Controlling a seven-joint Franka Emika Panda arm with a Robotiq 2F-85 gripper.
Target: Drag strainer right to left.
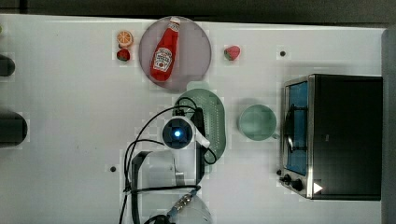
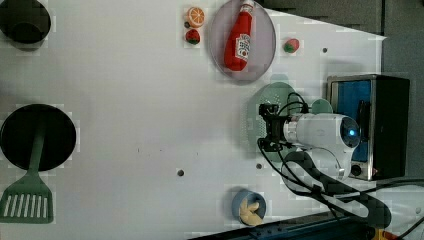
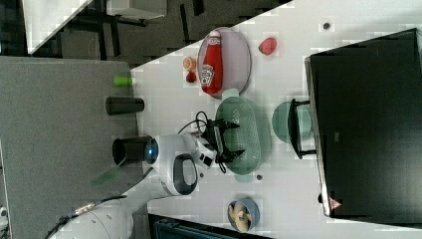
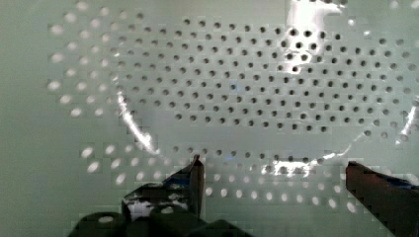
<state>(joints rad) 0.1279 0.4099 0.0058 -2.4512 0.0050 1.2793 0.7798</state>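
On my screens a ketchup bottle (image 1: 164, 52) lies on the grey plate (image 1: 198, 51). An orange slice (image 1: 124, 38) and a strawberry (image 1: 123, 55) sit beside it. I see a green cup (image 1: 257, 122) near the toaster oven (image 1: 341, 135) on the desk (image 1: 70, 116).

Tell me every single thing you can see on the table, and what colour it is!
strainer: 1, pale mint green, middle of the table, under the gripper
green cup: 1, green, between strainer and oven
toaster oven: 1, black and silver, top view's right
plate: 1, grey, above the strainer in the top view
ketchup bottle: 1, red, lying on the plate
orange slice: 1, orange, top view's left of the plate
strawberries: 2, red, one either side of the plate
bowl: 1, blue, holding something pale
tall containers: 2, black
spatula: 1, green
gripper: 1, black, open over the strainer
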